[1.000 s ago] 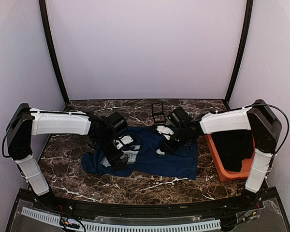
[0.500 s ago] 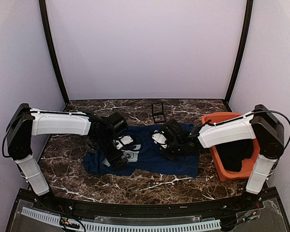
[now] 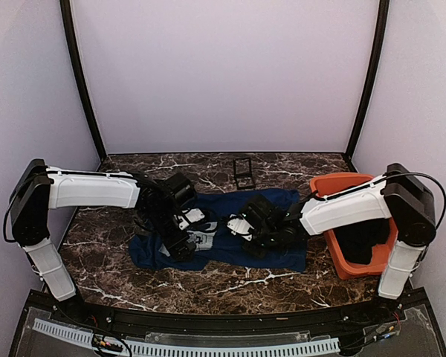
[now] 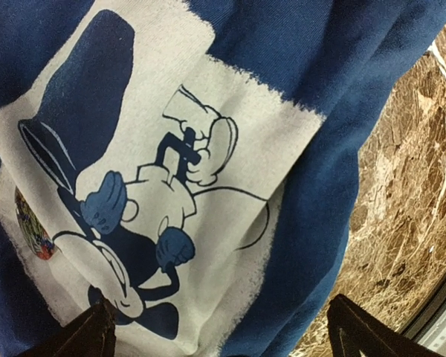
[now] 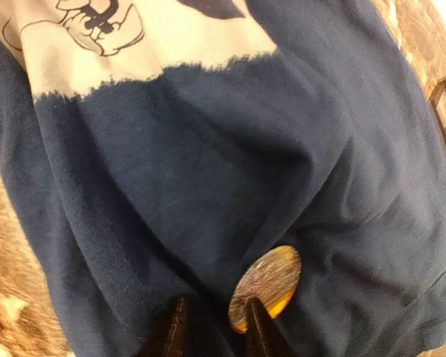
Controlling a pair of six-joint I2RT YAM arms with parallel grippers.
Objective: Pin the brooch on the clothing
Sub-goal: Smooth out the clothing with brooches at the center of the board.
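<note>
The clothing (image 3: 271, 249), a navy T-shirt with a grey-white cartoon print (image 4: 208, 171), lies spread on the marble table. My left gripper (image 3: 181, 244) hovers low over the print. Its jaws are wide open (image 4: 219, 327), with only cloth under them. My right gripper (image 3: 243, 227) is down on the shirt's plain blue part. Its fingers (image 5: 215, 309) stand a narrow gap apart with dark fabric between them. The brooch (image 5: 271, 281), a small round golden-brown disc, rests on the fabric just behind the right finger (image 5: 254, 331), which overlaps its lower edge.
An orange bin (image 3: 333, 260) holding a black garment (image 3: 360, 236) stands at the right of the table. A small black case (image 3: 243, 172) stands at the back. A small colourful round spot (image 4: 33, 227) shows at the print's left edge. Bare marble (image 3: 208, 281) lies in front of the shirt.
My right arm has moved a little toward the front of the table. Its fingers have parted a little from shut. The left arm has stayed in place, open.
</note>
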